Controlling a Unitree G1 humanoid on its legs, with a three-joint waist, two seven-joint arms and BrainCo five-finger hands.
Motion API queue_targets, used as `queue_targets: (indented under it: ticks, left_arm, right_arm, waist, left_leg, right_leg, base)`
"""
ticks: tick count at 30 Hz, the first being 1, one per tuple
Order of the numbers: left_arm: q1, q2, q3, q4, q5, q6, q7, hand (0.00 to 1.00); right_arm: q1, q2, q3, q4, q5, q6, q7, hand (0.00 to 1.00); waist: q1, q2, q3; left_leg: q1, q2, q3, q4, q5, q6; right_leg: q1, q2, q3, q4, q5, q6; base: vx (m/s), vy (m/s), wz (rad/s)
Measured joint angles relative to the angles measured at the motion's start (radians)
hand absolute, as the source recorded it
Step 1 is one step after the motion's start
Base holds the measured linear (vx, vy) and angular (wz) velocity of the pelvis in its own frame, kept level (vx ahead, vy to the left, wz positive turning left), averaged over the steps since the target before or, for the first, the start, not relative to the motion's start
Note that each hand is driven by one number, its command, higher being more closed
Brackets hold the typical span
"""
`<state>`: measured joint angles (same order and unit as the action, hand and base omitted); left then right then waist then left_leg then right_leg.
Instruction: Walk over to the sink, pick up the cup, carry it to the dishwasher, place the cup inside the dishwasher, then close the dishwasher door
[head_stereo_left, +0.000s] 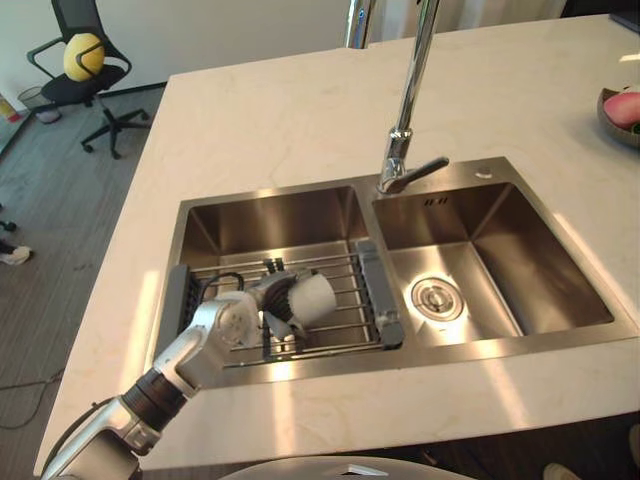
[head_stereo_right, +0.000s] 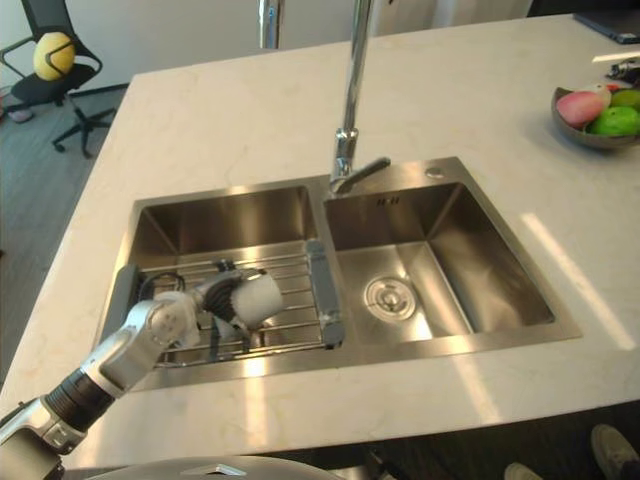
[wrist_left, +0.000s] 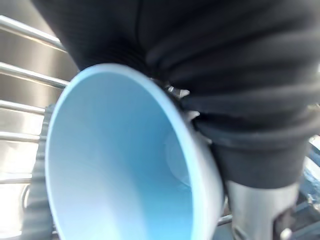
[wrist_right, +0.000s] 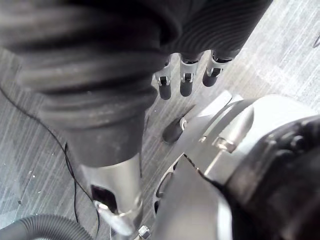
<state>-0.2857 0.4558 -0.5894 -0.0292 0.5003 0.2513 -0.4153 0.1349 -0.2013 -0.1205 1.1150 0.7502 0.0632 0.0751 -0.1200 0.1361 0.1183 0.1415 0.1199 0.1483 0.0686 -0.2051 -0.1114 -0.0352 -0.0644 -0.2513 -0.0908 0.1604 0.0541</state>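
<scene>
Around the sink, countertop (head_stereo_left: 280, 110): pale stone slab bordering the sink on all sides, so the arm can reach in over the front edge.
Sink (head_stereo_left: 500, 350): steel, twin-basin; the reference for every position below.
Faucet (head_stereo_left: 412, 90): rises from the sink's back rim between the basins, clear of the reach.
Rack (head_stereo_left: 383, 300): wire drainer spanning the sink's left basin; it holds washed ware off the basin floor.
Fruit bowl (head_stereo_right: 588, 112): well beyond the sink's far right corner; not part of the job.
Left hand (head_stereo_left: 270, 305): down in the sink's left basin, fingers apparently wrapped round the cup's wall, because the cup lies sideways.
Right hand (wrist_right: 186, 82): away from the sink, over the floor; fingers loose, holding nothing, probably kept free for the door.
Cup (head_stereo_left: 314, 297): pale outside, light blue inside; on its side at the rack, against the left palm. The pick-up looks under way, the carry not yet begun.
</scene>
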Motion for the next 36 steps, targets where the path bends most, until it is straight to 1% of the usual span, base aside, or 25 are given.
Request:
queue_targets:
  ticks: [2,3,6,9,12,17,18,20,22,24,25,28,33,35,36]
  left_arm:
    - [-0.001,0.000,0.000,0.002,0.017,0.015,-0.021,0.00]
    - [-0.001,0.000,-0.002,0.010,0.029,0.027,-0.043,0.00]
    - [-0.008,0.003,0.004,0.026,0.052,0.052,-0.060,0.00]
    - [-0.010,0.002,0.004,0.026,0.052,0.056,-0.068,0.00]
    - [-0.015,-0.002,0.005,0.025,0.051,0.077,-0.081,0.00]
    - [-0.015,-0.005,0.009,0.027,0.052,0.087,-0.086,0.00]
    - [-0.015,-0.005,0.010,0.027,0.052,0.087,-0.086,1.00]
    - [-0.015,-0.005,0.010,0.028,0.052,0.087,-0.082,1.00]
    - [-0.015,-0.005,0.010,0.035,0.052,0.078,-0.063,1.00]
    - [-0.010,-0.005,0.009,0.052,0.052,0.043,-0.026,1.00]
    - [-0.009,-0.005,0.009,0.053,0.052,0.036,-0.017,1.00]
    - [-0.002,-0.004,0.002,0.067,0.052,0.000,0.036,1.00]
    - [0.006,-0.003,-0.018,0.091,0.027,-0.098,0.154,1.00]
    - [0.005,0.001,-0.033,0.106,-0.008,-0.151,0.234,1.00]
    - [0.003,0.005,-0.033,0.110,-0.026,-0.168,0.258,1.00]
  right_arm:
    - [0.000,-0.001,0.000,0.000,0.000,-0.001,0.000,0.00]
    - [0.000,-0.001,0.000,0.000,0.000,-0.002,0.000,0.00]
    - [0.001,-0.002,0.002,-0.001,0.000,-0.003,-0.003,0.00]
    - [0.001,-0.003,0.013,-0.001,0.000,-0.003,-0.020,0.00]
    - [0.001,-0.004,0.022,-0.001,-0.001,-0.002,-0.022,0.00]
    - [0.001,-0.004,0.022,-0.002,-0.003,0.000,-0.022,0.00]
    - [0.001,-0.004,0.024,-0.003,-0.003,0.001,-0.022,0.00]
    - [0.001,-0.005,0.036,-0.003,-0.003,0.001,-0.022,0.00]
    - [0.001,-0.005,0.039,-0.003,-0.003,0.002,-0.022,0.00]
    - [0.001,-0.004,0.040,-0.004,-0.003,0.005,-0.022,0.00]
    - [0.001,-0.004,0.040,-0.004,-0.003,0.006,-0.022,0.00]
    - [0.001,-0.004,0.041,-0.004,-0.002,0.008,-0.022,0.00]
    - [0.001,-0.007,0.066,-0.019,-0.001,0.008,-0.021,0.00]
    - [0.001,-0.015,0.079,-0.038,0.001,0.008,-0.021,0.00]
    - [0.001,-0.016,0.079,-0.040,0.002,0.008,-0.021,0.00]
  waist:
    - [0.000,0.002,0.001]
    - [0.000,0.003,0.002]
    - [-0.002,0.005,0.003]
    - [-0.003,0.005,0.003]
    - [-0.004,0.005,0.003]
    - [-0.006,0.004,0.004]
    - [-0.007,0.004,0.004]
    - [-0.007,0.004,0.004]
    - [-0.007,0.004,0.004]
    - [-0.005,0.003,0.005]
    - [-0.005,0.002,0.006]
    - [-0.003,-0.002,0.010]
    - [-0.006,-0.004,0.026]
    - [-0.012,-0.003,0.037]
    - [-0.015,-0.003,0.039]
  left_leg:
    - [0.000,0.000,0.000,0.000,-0.002,-0.003]
    - [-0.001,0.000,0.000,0.000,-0.002,-0.004]
    - [-0.001,0.000,0.000,-0.001,-0.004,-0.006]
    - [-0.001,0.000,0.000,-0.001,-0.004,-0.006]
    - [-0.002,0.000,0.001,0.000,-0.004,-0.006]
    - [-0.002,0.000,0.000,0.000,-0.004,-0.006]
    - [-0.002,0.000,0.000,0.001,-0.004,-0.006]
    - [-0.002,0.000,0.000,0.001,-0.004,-0.006]
    - [-0.003,0.000,0.000,0.002,-0.004,-0.006]
    - [-0.003,0.000,0.000,0.002,-0.004,-0.006]
    - [-0.003,-0.001,-0.001,0.002,-0.004,-0.006]
    - [-0.003,-0.001,-0.001,0.002,-0.004,-0.006]
    - [-0.002,-0.001,-0.001,0.001,-0.004,-0.007]
    - [-0.001,0.000,-0.001,0.000,-0.005,-0.007]
    - [-0.001,0.000,-0.001,0.000,-0.005,-0.007]
  right_leg:
    - [0.000,0.000,0.001,0.000,-0.001,0.000]
    - [0.000,0.000,0.001,0.000,-0.002,0.000]
    - [0.000,0.001,0.002,0.000,-0.002,0.000]
    - [-0.001,0.001,0.003,0.000,-0.002,0.000]
    - [-0.001,0.001,0.004,0.000,-0.002,0.000]
    - [-0.002,0.001,0.004,0.000,-0.002,0.000]
    - [-0.002,0.001,0.005,0.000,-0.002,0.000]
    - [-0.001,0.001,0.005,0.000,-0.002,0.000]
    - [-0.001,0.001,0.005,0.000,-0.002,0.000]
    - [-0.001,0.000,0.004,0.000,-0.002,0.001]
    - [-0.001,0.000,0.004,0.000,-0.002,0.001]
    - [-0.001,0.000,0.004,0.000,-0.002,0.001]
    - [0.000,0.001,0.004,0.000,-0.002,0.000]
    - [0.001,0.001,0.004,0.000,-0.002,0.000]
    - [0.000,0.001,0.004,0.000,-0.002,0.000]
  base:
    - [0.00,0.000,0.00]
    - [0.00,0.000,0.00]
    - [0.00,0.000,0.00]
    - [0.00,0.000,0.00]
    - [0.00,0.000,0.00]
    - [0.00,0.000,0.00]
    - [0.00,0.000,0.00]
    - [0.00,0.000,0.00]
    - [0.00,0.000,0.00]
    - [0.00,0.000,0.00]
    - [0.00,0.000,0.00]
    - [0.00,0.000,0.00]
    - [0.00,0.000,0.00]
    - [0.00,0.000,0.00]
    - [0.00,0.000,0.00]
